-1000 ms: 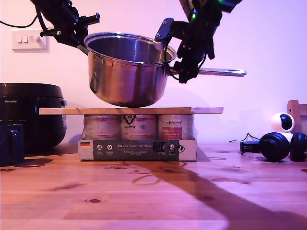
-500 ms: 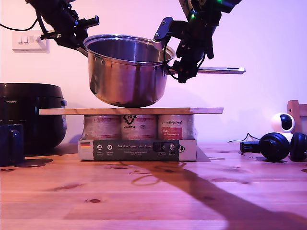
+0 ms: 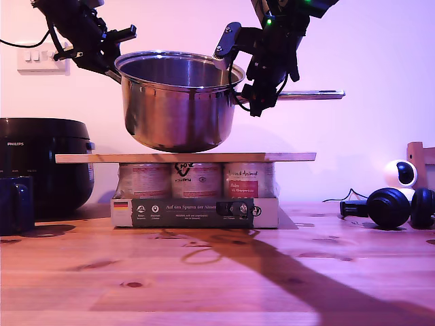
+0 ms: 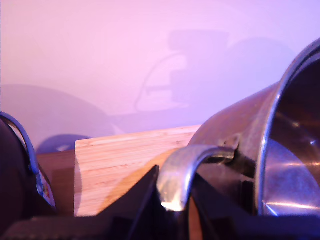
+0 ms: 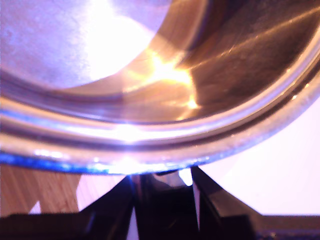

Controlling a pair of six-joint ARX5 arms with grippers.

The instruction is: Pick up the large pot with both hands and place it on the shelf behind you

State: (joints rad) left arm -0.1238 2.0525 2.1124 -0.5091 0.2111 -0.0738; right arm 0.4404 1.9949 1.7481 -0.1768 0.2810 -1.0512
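The large pot (image 3: 178,102) hung in the air above the shelf (image 3: 185,157), clear of the board, tilted slightly with its base lowest toward the middle of the board. Its long straight handle (image 3: 309,95) pointed toward the exterior view's right, roughly level.

My first gripper (image 4: 172,210) was closed on the pot's small loop handle (image 4: 192,167); in the first wrist view the steel loop ran down between the dark fingers (image 4: 135,205). In the exterior view this gripper (image 3: 102,58) sat at the pot's rim on that view's left side.

My second gripper (image 5: 162,200) was at the pot's opposite side, where the long handle joins the wall. The second wrist view showed its fingers (image 5: 122,202) close together on the root of the handle just under the rolled rim, so it was gripping there. In the exterior view this gripper (image 3: 255,85) came down from the top edge.

The shelf lay flat on a pack of labelled tins (image 3: 195,193), overhanging it at both ends. The pack stood near the back edge of the surface (image 3: 217,278). A black cooker (image 3: 44,163) and a dark blue mug (image 3: 15,204) stood toward the surface's edge at the exterior view's left; black headphones (image 3: 394,206) lay toward the edge at that view's right.
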